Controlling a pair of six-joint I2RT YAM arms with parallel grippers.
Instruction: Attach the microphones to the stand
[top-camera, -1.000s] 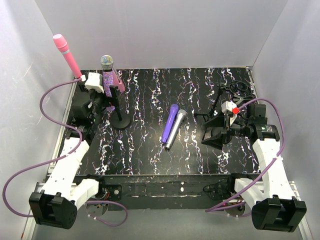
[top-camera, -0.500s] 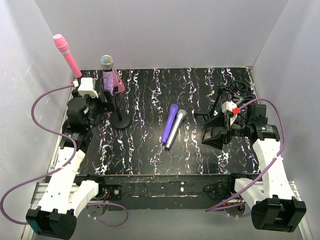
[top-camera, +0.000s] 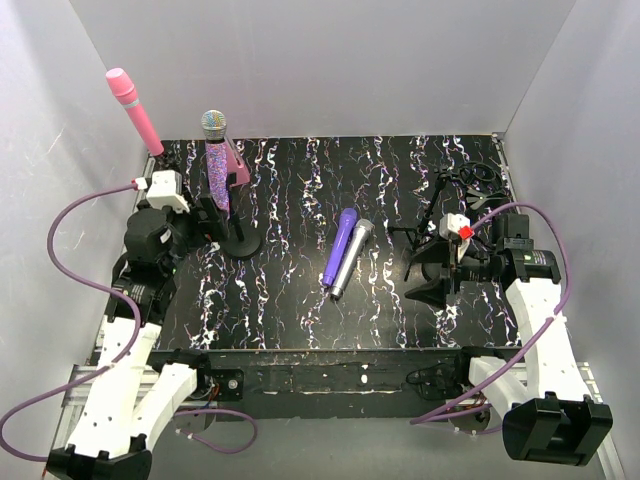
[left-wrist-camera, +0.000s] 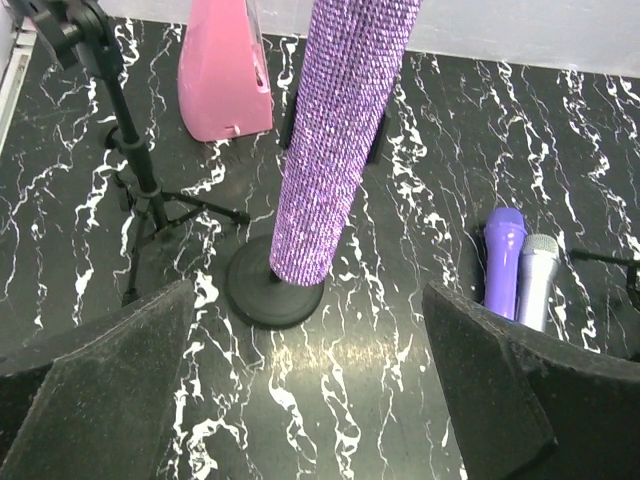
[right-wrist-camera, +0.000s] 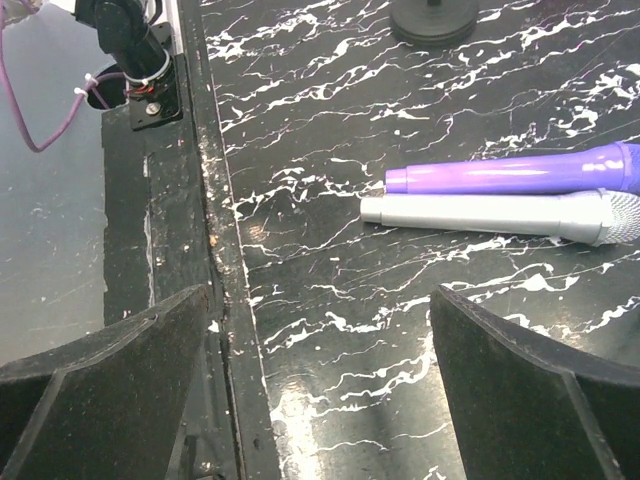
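Observing from above the table, two microphones are mounted and two are not. The pink microphone (top-camera: 133, 108) stands high at the far left corner. What carries it cannot be made out in the overhead view. The glittery purple microphone (left-wrist-camera: 340, 130) stands nearly upright in a clip above the round-base stand (left-wrist-camera: 250, 297), just in front of the pink wedge block (left-wrist-camera: 225, 75).

The left gripper (left-wrist-camera: 308, 300) sits well above the table and near that stand. Its jaws are spread wide, with the glittery handle ahead of them and not held. The right gripper (right-wrist-camera: 320, 295) is likewise spread and holds nothing. It hovers over the near right part of the table (top-camera: 400, 180).

The plain purple microphone (right-wrist-camera: 510, 175) and the silver-grey microphone (right-wrist-camera: 500, 212) lie flat at mid-table, side by side and touching. A tripod stand (top-camera: 448, 195) at the far right appears unoccupied.

Hazards, as judged from this position:
- A left finger could catch the glittery handle or the round base on withdrawal. This could unseat the microphone or topple the stand.
- The two flat microphones touch. Jaws closing on one may pinch both, or nudge the neighbour so that it rolls away.
- A smooth cylindrical handle gripped off-centre may pivot in the pads.
- The tripod looks light. Pressing a microphone into its clip could tip it.
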